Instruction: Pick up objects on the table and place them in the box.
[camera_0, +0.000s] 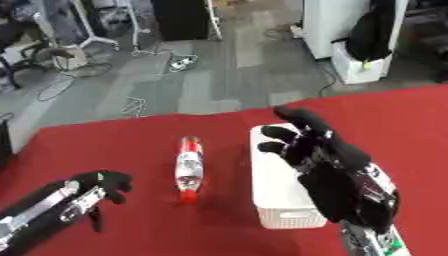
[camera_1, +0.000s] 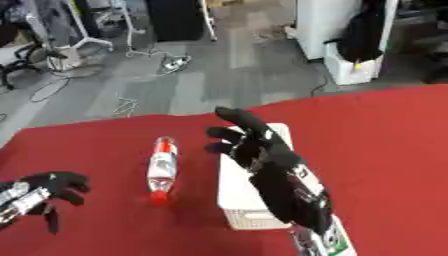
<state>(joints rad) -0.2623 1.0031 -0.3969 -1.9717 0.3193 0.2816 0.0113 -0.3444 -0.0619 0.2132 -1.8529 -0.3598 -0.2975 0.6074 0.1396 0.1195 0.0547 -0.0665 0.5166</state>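
A clear plastic bottle (camera_0: 189, 169) with a red cap and red label lies on the red table, cap toward me. To its right stands a white box (camera_0: 278, 192) with slotted sides. My right hand (camera_0: 308, 141) is raised over the box with fingers spread and straight, holding nothing; its black hand hides part of the box's white top. Down at the lower left, my left hand (camera_0: 103, 184) hovers above the table to the left of the bottle, apart from it, fingers loosely curled downward and holding nothing.
The red tablecloth (camera_0: 122, 145) covers the table, whose far edge runs diagonally across the views. Beyond it lies grey floor with cables, stands, a chair and a white cabinet (camera_0: 337, 25).
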